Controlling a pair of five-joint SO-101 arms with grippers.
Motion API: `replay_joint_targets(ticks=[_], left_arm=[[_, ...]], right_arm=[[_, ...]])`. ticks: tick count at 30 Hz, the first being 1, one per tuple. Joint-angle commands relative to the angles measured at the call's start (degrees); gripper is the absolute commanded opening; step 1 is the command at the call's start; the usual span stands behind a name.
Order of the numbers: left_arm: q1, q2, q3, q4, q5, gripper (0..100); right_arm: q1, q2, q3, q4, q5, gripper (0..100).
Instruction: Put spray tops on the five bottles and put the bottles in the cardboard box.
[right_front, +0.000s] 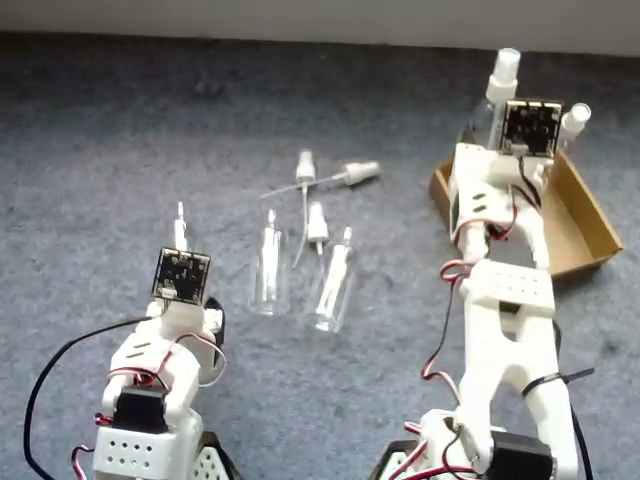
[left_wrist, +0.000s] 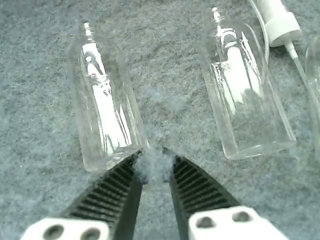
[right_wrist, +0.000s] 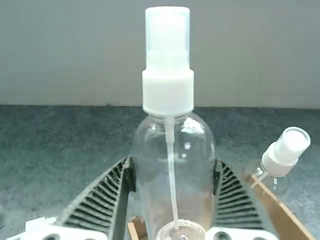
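Observation:
My right gripper (right_wrist: 172, 172) is shut on a clear bottle (right_wrist: 172, 150) fitted with a white spray top (right_wrist: 167, 60), held upright over the far end of the cardboard box (right_front: 580, 225). A second capped bottle (right_front: 575, 122) leans in the box. My left gripper (left_wrist: 152, 156) stands slightly open on the carpet, its tips just short of the base of an uncapped bottle (left_wrist: 102, 100) lying flat. Two more uncapped bottles (right_front: 270, 268) (right_front: 333, 282) lie in the middle. Two loose spray tops (right_front: 305, 168) (right_front: 358, 173) (right_front: 317, 222) lie beyond them, and a third lies between them.
Everything rests on grey carpet (right_front: 120, 130). A pale wall edge runs along the far side. The box sits at the right, partly under the right arm (right_front: 505, 290). Open carpet lies to the far left and between the two arms.

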Motion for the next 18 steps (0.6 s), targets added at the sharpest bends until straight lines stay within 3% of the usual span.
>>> replay_joint_targets(ticks=[1, 12, 18], left_arm=[[1.0, -0.5, 1.2, -0.7, -0.5, 0], [1.0, -0.5, 1.2, -0.7, -0.5, 0], [1.0, -0.5, 1.2, -0.7, -0.5, 0]], right_arm=[[0.0, 0.0, 1.5, -8.8, -0.6, 12.7], [0.0, 5.2, 7.3, -16.7, -0.7, 12.7], [4.4, 12.7, 7.4, -25.8, -16.4, 12.7]])
